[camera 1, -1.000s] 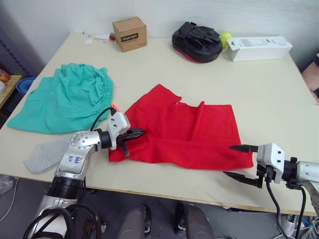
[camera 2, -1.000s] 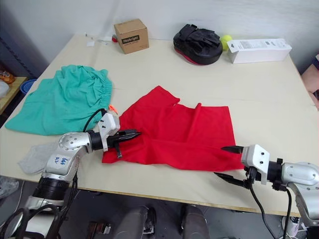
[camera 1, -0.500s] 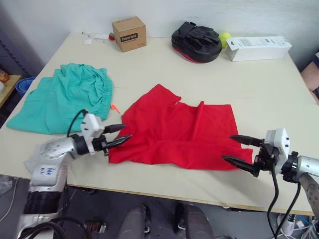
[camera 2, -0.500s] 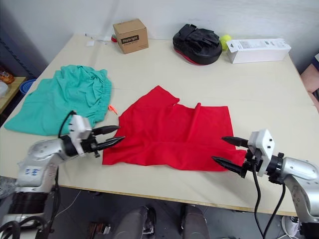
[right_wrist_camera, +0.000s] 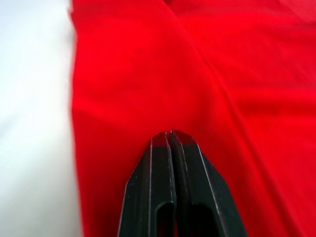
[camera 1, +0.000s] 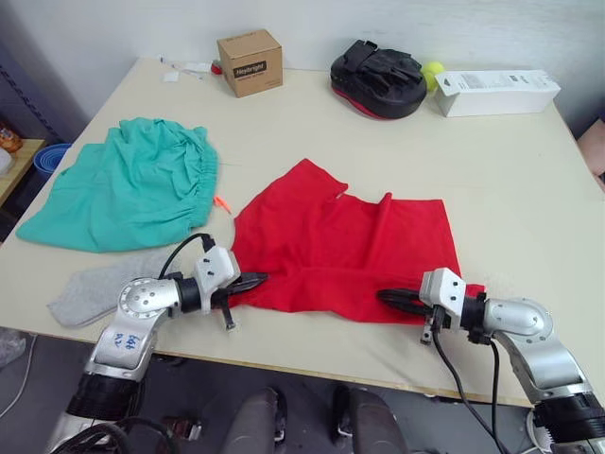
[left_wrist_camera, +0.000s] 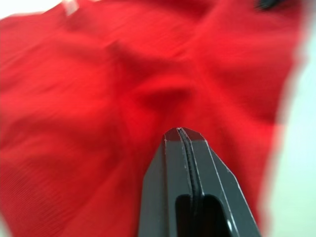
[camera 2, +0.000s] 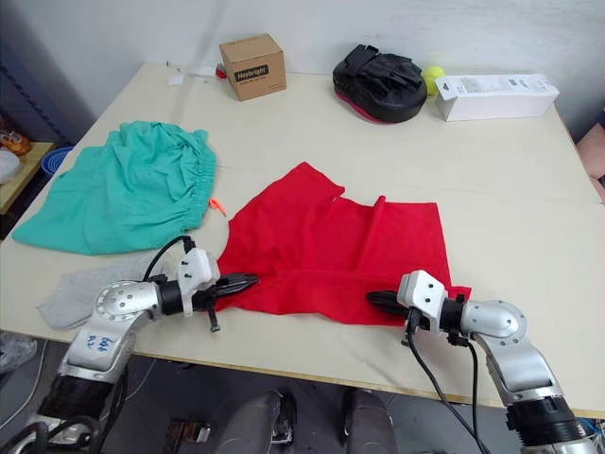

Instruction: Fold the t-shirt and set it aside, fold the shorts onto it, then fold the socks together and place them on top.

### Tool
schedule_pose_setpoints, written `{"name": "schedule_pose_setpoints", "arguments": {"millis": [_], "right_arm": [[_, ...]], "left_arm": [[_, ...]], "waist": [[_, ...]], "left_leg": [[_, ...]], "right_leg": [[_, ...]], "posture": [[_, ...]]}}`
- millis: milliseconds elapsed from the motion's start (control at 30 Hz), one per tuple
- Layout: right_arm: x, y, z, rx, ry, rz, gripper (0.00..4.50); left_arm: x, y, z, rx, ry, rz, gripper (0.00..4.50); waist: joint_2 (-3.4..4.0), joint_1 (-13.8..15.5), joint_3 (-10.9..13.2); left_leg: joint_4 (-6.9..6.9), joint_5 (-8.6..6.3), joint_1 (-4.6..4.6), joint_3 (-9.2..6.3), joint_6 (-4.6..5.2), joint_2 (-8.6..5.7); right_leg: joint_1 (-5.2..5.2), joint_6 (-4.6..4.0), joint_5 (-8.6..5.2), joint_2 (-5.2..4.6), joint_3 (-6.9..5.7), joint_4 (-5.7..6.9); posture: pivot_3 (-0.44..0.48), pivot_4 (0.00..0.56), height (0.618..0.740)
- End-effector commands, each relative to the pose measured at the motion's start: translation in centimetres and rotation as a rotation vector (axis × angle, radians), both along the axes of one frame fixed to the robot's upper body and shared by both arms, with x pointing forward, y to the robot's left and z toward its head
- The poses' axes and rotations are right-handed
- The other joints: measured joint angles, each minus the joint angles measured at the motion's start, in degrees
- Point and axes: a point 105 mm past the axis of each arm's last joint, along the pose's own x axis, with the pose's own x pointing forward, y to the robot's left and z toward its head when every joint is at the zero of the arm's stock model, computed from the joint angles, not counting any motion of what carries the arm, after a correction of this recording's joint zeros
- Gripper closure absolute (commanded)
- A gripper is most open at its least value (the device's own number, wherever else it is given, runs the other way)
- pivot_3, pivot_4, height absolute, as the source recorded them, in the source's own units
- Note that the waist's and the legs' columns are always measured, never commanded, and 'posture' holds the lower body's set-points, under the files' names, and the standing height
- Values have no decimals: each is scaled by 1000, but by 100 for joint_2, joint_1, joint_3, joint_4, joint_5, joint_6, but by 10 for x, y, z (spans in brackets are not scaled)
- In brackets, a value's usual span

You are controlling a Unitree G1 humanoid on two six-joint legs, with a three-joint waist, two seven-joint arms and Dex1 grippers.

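Where hands (camera 1: 253, 281) pinch, rumpled red t-shirt (camera 1: 350, 248)

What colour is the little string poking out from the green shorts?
Bright orange. The drawstring peeks out at the waistband of the shorts, clearest in the left eye view.

Shorts (camera 1: 128, 192) left of t-shirt (camera 1: 345, 251); socks (camera 1: 99, 288) before shorts; all on table (camera 1: 510, 180).

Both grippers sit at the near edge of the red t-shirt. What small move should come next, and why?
Probably draw both apart along the near edge, low over the table, to smooth it: the left gripper and right gripper look shut on the t-shirt, which still lies rumpled on the table.
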Motion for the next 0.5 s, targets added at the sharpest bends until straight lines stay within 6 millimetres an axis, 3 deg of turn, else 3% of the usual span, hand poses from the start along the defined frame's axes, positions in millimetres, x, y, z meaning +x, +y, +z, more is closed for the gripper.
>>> {"name": "schedule_pose_setpoints", "arguments": {"millis": [33,167,300,400,500], "right_arm": [[3,-22,8,-10,-58,-40,4446],[9,-54,5,-59,-89,-131,4446],[20,-80,5,-71,-127,-263,4446],[22,-95,10,-77,-164,-319,4446],[15,-89,51,117,-268,-271,4446]], "left_arm": [[16,18,5,-10,-27,135,4500],[27,36,9,-42,-41,251,4500],[30,42,13,-57,-65,287,4500],[29,46,28,-115,-113,291,4500],[14,40,52,-158,-177,166,4500]], "waist": [[0,-6,0],[-2,-12,-1],[-3,-24,-2],[-4,-21,-1],[2,-20,2]], "left_leg": [[0,0,1,0,0,0],[1,1,8,0,0,0],[1,0,21,2,-2,1],[1,1,22,1,-5,1],[0,0,14,1,-7,1]], "right_leg": [[0,0,0,0,0,1],[6,0,0,-1,1,6],[15,0,0,-2,3,8],[16,0,0,-2,3,9],[10,0,0,-2,3,7]], "posture": [[0,150,740],[0,150,740],[0,150,740],[0,150,740],[0,150,740]]}}
